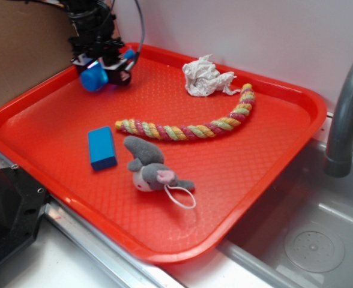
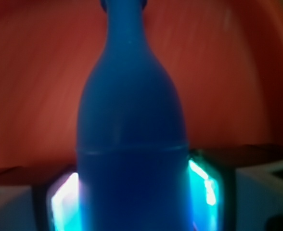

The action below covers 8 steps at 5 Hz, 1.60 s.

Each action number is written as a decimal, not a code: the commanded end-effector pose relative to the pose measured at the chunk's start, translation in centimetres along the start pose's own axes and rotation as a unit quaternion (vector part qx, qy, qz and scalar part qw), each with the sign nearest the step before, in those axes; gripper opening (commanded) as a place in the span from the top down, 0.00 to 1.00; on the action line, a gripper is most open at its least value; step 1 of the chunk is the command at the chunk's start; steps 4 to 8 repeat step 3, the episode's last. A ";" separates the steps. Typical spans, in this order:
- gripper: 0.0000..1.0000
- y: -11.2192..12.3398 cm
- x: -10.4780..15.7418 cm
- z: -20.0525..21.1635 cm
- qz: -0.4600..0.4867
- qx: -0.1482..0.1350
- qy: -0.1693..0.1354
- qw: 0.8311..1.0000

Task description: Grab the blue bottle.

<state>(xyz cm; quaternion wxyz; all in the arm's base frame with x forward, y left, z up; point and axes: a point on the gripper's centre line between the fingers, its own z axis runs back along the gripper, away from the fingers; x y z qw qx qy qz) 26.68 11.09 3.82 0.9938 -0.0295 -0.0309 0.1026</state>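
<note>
The blue bottle (image 1: 95, 76) is held at the back left corner of the red tray (image 1: 236, 168), lying sideways between the fingers with its round base toward the camera. My gripper (image 1: 103, 71) is shut on it. In the wrist view the blue bottle (image 2: 132, 134) fills the middle of the frame, neck pointing away. Both pads (image 2: 64, 202) press against its body, and my gripper (image 2: 132, 197) has it squeezed at the lower part. Whether the bottle still touches the tray I cannot tell.
On the tray lie a flat blue block (image 1: 101, 147), a grey plush elephant (image 1: 151, 171), a striped rope toy (image 1: 194, 123) and a crumpled white cloth (image 1: 205, 77). A sink basin (image 1: 311, 240) and grey faucet (image 1: 344, 114) are on the right. A brown board (image 1: 20, 48) stands behind on the left.
</note>
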 end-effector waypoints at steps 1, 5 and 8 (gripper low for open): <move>1.00 -5.3 -9.2 12.1 -0.124 -0.040 -0.008 0.991; 1.00 -6.5 -11.6 19.9 -0.213 -0.107 -0.007 0.971; 1.00 -6.5 -11.6 19.9 -0.213 -0.107 -0.007 0.971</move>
